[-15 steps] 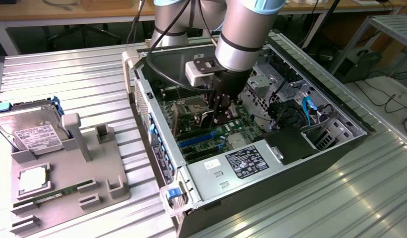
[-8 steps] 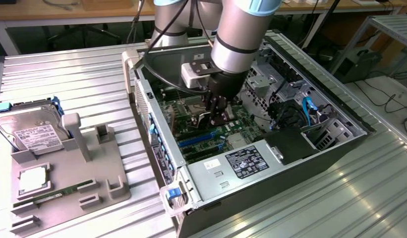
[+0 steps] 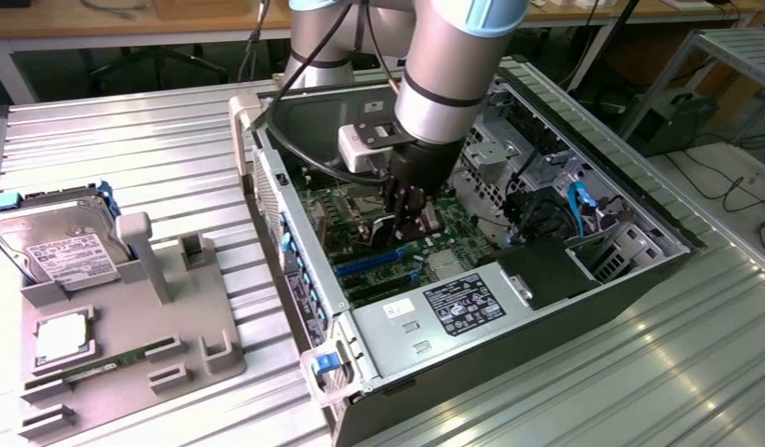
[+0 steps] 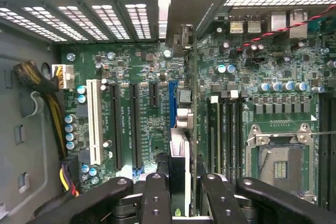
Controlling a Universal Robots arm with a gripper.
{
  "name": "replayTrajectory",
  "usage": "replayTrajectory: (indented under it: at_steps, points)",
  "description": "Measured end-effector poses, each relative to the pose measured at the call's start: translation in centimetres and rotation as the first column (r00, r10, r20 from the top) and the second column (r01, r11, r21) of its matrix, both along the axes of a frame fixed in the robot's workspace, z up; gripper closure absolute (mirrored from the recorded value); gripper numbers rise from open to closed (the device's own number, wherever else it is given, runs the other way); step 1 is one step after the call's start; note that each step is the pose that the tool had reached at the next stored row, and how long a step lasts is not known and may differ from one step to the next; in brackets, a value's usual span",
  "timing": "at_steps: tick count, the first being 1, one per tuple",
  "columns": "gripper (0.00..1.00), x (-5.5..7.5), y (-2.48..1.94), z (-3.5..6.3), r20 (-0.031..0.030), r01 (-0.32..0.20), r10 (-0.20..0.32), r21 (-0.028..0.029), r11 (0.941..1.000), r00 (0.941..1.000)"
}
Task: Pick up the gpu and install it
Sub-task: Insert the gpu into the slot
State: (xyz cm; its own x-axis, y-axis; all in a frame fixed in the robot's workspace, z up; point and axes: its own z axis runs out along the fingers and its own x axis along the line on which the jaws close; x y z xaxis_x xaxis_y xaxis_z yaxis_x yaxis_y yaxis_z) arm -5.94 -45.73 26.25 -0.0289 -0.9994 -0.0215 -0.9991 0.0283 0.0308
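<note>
A: Gripper status?
B: The gripper [image 4: 178, 192] is inside the open computer case [image 3: 631, 270], fingers [image 4: 156, 198] clamped on the gpu [image 4: 181, 129].
A: Card position?
B: Held on edge over the motherboard [image 4: 131, 66], just above the blue slot [image 4: 172, 100], its silver bracket [image 4: 197, 3] toward the case's rear wall.
A: Elsewhere?
B: A hard drive [image 3: 65, 247] sits in the grey holder [image 3: 133, 345] beside the case

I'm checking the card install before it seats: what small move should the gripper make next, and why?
Probably a slow, straight push toward the board. The gripper is shut on the thin black gpu card with its silver metal bracket, held edge-on just over the blue expansion slot of the green motherboard; it looks lined up, though I cannot tell whether it has entered.
</note>
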Motion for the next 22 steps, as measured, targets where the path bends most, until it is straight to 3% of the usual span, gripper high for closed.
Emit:
replayTrajectory:
  at_steps: [3, 22]
  points:
    - [0.72, -0.01, -0.31, -0.03, 0.0, -0.001, 0.001, 0.0, 1.0, 1.0]
    - [0.72, -0.31, -0.32, -0.06, 0.0008, -0.002, 0.002, -0.0001, 1.0, 1.0]
